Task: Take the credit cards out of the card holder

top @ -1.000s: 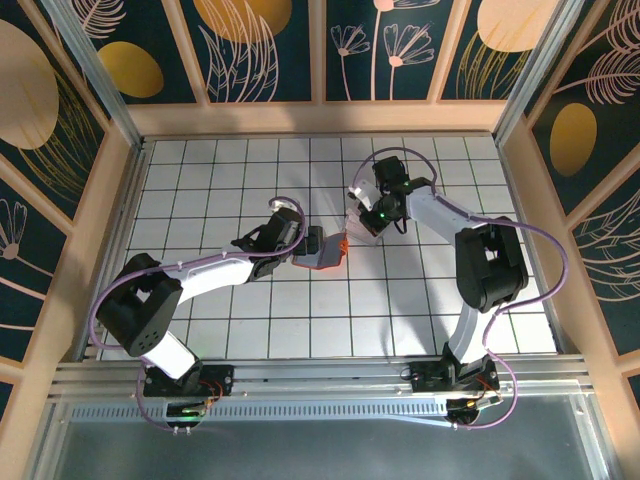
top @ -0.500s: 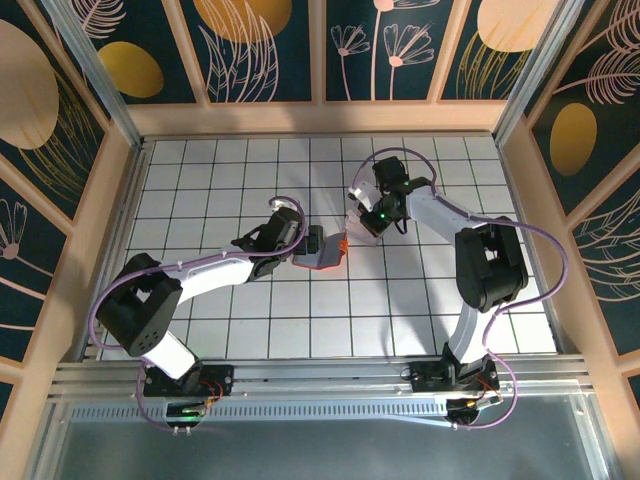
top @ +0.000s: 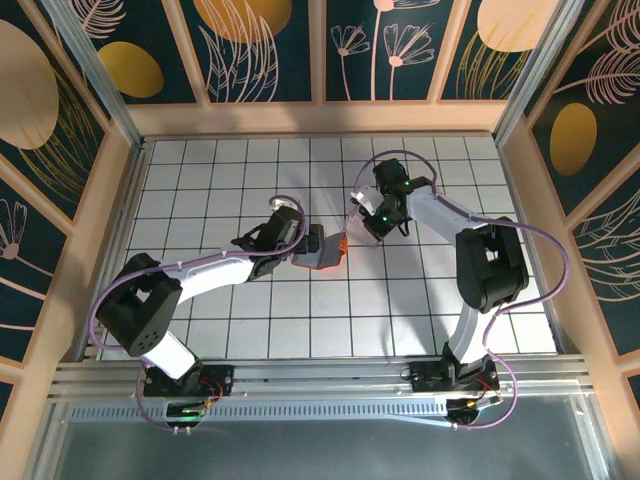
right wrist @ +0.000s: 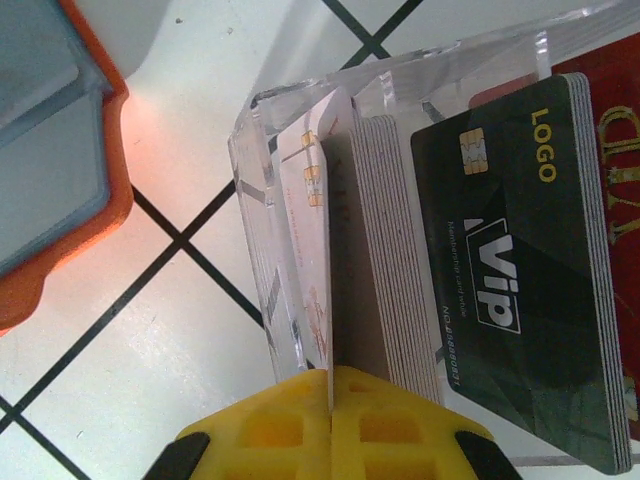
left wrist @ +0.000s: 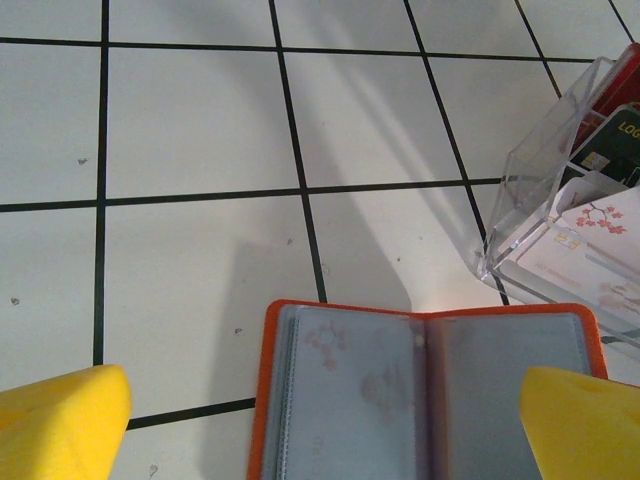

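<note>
Left wrist: card holder (left wrist: 430,395) lies open, long axis horiz.

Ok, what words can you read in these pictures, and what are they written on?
"LOGO": yellow, on the black card in the clear box.
"ViP": white, same card.
"LOG": same card in the left wrist view, cut off at the edge.
Small print and number under "ViP": too small to read.
Gold letters on the red card: cut off, unreadable.
Card holder: no words.
</note>
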Robot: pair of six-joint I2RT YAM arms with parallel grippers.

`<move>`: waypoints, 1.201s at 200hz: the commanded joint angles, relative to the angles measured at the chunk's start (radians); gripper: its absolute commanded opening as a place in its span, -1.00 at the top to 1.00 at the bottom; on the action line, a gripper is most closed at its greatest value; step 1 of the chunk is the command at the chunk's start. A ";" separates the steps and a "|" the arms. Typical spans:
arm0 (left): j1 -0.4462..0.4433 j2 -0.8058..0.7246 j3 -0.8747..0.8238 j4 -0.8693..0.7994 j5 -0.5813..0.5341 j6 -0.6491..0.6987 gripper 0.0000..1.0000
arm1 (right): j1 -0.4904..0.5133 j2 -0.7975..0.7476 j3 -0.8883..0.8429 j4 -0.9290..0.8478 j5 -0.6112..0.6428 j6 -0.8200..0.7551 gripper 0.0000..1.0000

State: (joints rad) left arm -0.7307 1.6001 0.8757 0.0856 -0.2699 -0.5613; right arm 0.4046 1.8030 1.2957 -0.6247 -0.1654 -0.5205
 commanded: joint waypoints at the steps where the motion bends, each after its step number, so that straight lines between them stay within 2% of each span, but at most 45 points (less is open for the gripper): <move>1: 0.011 0.015 0.023 -0.003 0.001 0.006 -0.98 | -0.002 -0.008 0.025 -0.064 0.000 -0.021 1.00; 96: 0.010 0.017 0.025 -0.002 0.015 -0.002 -0.97 | 0.034 0.089 0.094 0.008 -0.004 -0.016 1.00; 128: 0.010 0.014 0.022 0.003 0.019 -0.006 -0.97 | 0.035 0.101 0.127 0.013 0.035 0.016 0.80; 180: 0.011 0.011 0.027 0.003 0.016 -0.011 -0.98 | 0.033 0.041 0.096 0.092 0.092 0.076 0.53; 240: 0.010 -0.018 0.011 0.003 0.000 -0.024 -0.98 | 0.034 -0.143 0.018 0.163 0.113 0.194 0.48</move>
State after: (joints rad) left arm -0.7254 1.6108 0.8783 0.0856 -0.2623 -0.5625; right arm 0.4355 1.7649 1.3460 -0.5129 -0.0746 -0.4076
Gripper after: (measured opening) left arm 0.988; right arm 0.262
